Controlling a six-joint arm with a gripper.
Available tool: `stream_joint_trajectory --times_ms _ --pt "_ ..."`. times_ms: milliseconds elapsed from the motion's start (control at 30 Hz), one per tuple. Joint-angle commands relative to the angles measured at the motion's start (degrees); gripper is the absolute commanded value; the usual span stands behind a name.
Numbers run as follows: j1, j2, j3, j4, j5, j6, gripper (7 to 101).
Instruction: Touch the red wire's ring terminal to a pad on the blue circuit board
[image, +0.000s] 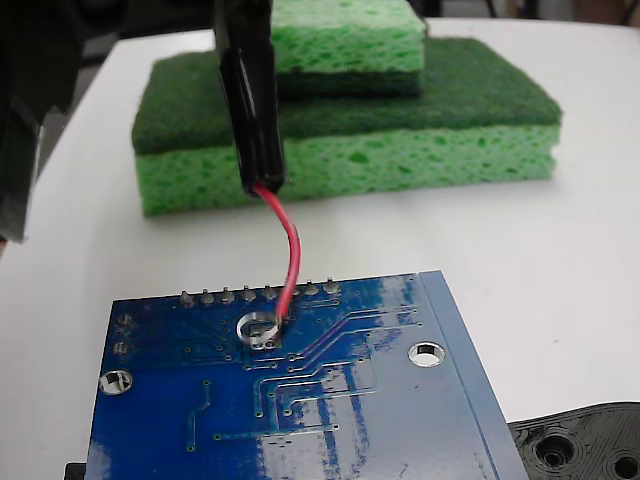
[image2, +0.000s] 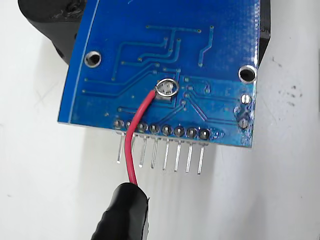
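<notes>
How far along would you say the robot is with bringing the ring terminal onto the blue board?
Done, by the look of it: the ring terminal lies on the blue circuit board, just inside its row of solder points. In hand: the black sleeve hangs over the board's edge, the red wire curving down. Left: confirming contact with a pad, which neither view settles.

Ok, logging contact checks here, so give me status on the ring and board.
Pincer fingers not visible; black sleeve carries the red wire. Ring terminal down on the blue circuit board, just inside the pin row. Nothing in the way.
</notes>
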Motion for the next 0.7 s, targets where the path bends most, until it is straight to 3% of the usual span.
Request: stream_joint_trajectory --times_ms 33,233,700 --pt "-0.3 3.3 0.1 0.4 0.4 0.3 100.3" --pt "-1.2 10.8 1.9 4.3 1.7 1.0 100.3" --pt "-9.1 44.0 28.1 2.6 5.4 8.6 100.3"
